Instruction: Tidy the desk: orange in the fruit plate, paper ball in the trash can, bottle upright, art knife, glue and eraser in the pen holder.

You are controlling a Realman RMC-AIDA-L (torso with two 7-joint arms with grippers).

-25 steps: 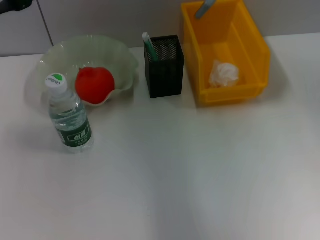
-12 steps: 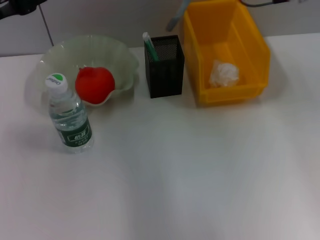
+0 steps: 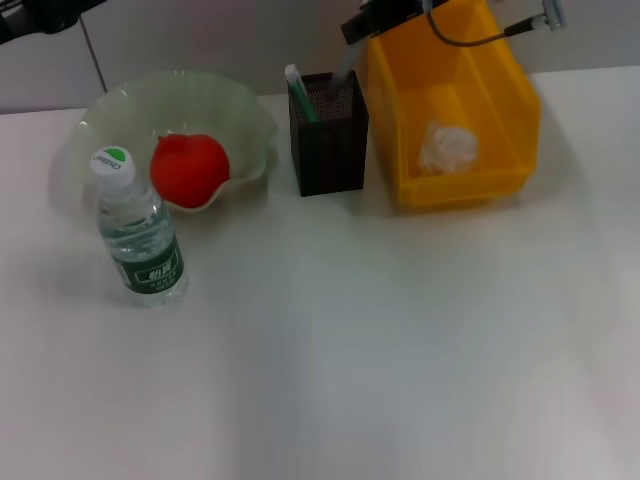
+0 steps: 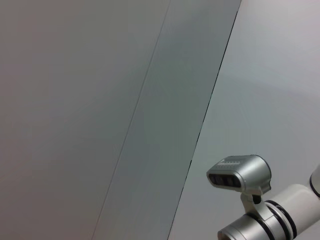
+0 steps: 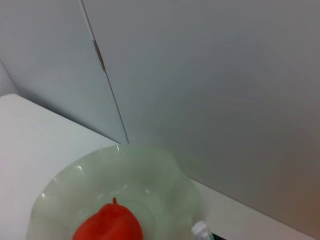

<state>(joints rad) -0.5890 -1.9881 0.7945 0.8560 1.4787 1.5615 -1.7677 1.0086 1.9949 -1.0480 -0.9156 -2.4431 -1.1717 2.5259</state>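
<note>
Right hand (image 3: 385, 18) now nearer pen holder (image 3: 328, 132)

A: What kind of room is shown?

B: A plain lab or office test area. A bare white counter (image 3: 400, 350) stands against smooth grey wall panels (image 4: 100, 100) divided by thin dark seams, with no decoration anywhere.

A: Which items support that reading?

B: Desk goods: a black mesh pen holder (image 3: 328, 135) and a yellow plastic storage bin (image 3: 450, 100) serving as a trash can. A pale green fruit plate (image 3: 180, 110) and a small water bottle (image 3: 138, 230) sit alongside.

A: And the lab part?

B: A silver camera unit on a white robot arm (image 4: 245, 200) appears against the wall.
</note>
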